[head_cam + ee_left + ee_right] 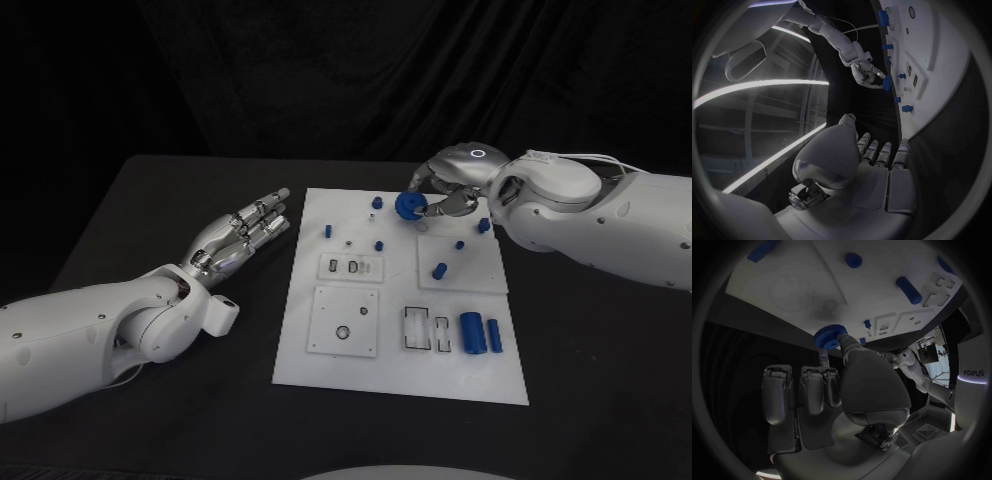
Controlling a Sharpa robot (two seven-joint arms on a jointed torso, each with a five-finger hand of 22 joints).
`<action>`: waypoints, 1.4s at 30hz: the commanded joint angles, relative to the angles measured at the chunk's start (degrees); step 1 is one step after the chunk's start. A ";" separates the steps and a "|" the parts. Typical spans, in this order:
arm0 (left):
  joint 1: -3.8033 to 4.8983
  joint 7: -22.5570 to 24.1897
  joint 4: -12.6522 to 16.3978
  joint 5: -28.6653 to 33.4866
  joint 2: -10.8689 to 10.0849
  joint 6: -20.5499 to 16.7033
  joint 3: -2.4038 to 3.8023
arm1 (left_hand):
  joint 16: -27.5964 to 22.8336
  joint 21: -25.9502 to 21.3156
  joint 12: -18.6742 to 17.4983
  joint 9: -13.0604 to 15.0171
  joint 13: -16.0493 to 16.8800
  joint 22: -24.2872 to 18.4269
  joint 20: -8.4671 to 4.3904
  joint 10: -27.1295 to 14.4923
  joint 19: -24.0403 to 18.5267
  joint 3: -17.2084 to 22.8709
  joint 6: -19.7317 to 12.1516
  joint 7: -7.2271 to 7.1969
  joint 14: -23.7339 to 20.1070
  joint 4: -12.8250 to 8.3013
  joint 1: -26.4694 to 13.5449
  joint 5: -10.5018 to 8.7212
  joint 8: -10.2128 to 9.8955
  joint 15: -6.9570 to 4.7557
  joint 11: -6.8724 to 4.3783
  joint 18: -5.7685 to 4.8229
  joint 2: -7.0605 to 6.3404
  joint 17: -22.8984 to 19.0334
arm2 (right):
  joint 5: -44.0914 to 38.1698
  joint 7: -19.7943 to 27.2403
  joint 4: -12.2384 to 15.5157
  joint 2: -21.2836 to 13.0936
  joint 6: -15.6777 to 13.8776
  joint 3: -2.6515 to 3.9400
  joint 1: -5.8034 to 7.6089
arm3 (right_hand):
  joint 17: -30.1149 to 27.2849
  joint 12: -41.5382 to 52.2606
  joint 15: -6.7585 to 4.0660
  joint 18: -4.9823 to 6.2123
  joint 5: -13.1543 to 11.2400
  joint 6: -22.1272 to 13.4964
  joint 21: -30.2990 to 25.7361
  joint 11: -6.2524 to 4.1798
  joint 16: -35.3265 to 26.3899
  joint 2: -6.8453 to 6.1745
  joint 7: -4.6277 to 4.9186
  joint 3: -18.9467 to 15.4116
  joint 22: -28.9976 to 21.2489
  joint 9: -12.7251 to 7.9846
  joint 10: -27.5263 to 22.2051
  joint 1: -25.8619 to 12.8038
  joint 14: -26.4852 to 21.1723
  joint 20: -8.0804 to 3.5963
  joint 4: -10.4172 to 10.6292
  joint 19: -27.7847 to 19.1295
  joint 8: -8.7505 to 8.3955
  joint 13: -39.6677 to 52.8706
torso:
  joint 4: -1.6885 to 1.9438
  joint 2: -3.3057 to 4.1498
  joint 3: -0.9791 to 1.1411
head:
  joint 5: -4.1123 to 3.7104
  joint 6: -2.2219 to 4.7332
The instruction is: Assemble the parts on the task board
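The right hand pinches a blue gear above the far edge of the white board. The left hand rests open beside the board, fingers apart, holding nothing. In my judgement, the gear should stay level and descend squarely onto its seat, with no tilt before release.

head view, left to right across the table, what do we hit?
Left hand, held open beside the board → task board → blue gear over the board's far part → right hand holding that gear.
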 commanded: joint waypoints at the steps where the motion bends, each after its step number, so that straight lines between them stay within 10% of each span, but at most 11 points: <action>1: 0.08 5.80 0.13 -0.41 0.11 -0.03 0.03 | -0.07 0.12 0.31 0.04 0.08 -0.07 0.16 0.08 -0.06 0.37 0.05 -0.05 -0.21 0.02 0.64 0.25 0.05 0.32 0.40 1.05 0.00 -0.04 | -0.38 -1.17 -0.83 1.18 1.20 0.07 0.13 | 15.09 0.15 -0.36 -1.13 0.16 -0.17 0.32 -0.26 0.17 -0.03 -0.16 0.17 14.67 22.51 5.96 -0.31 6.05 -0.31 0.06 5.55 6.34 15.06 | 0.07 0.06 0.01 | -0.02 0.18; 34: 0.08 5.55 -0.37 -0.41 0.94 0.30 0.03 | -0.07 0.01 0.30 0.04 0.08 -0.12 0.14 0.07 -0.21 0.47 0.06 -0.05 -0.21 0.07 0.66 0.30 0.05 0.27 0.45 1.02 0.09 -0.04 | -0.38 0.08 -4.91 8.68 4.82 0.09 -0.79 | 15.09 0.15 -0.12 -1.07 0.15 -1.71 0.15 0.12 0.17 0.15 0.34 0.62 14.58 22.80 5.96 -0.36 6.05 -0.14 -0.03 5.43 5.67 15.06 | -0.05 0.06 0.07 | -0.42 0.26; 42: 0.08 5.39 -0.45 -0.41 0.98 0.43 0.03 | -0.07 -0.01 0.28 0.03 0.07 -0.13 0.12 0.04 -0.24 0.52 0.01 -0.02 -0.22 0.07 0.69 0.33 0.04 0.27 0.46 1.01 0.11 -0.04 | -0.38 0.31 -4.98 9.33 5.07 0.09 -0.80 | 15.09 0.15 0.22 -0.85 0.18 -4.74 -0.58 0.52 0.17 -0.18 0.76 1.79 14.23 20.59 5.96 -0.99 6.05 0.30 0.21 4.96 0.92 15.06 | -0.11 0.00 0.04 | -0.35 0.25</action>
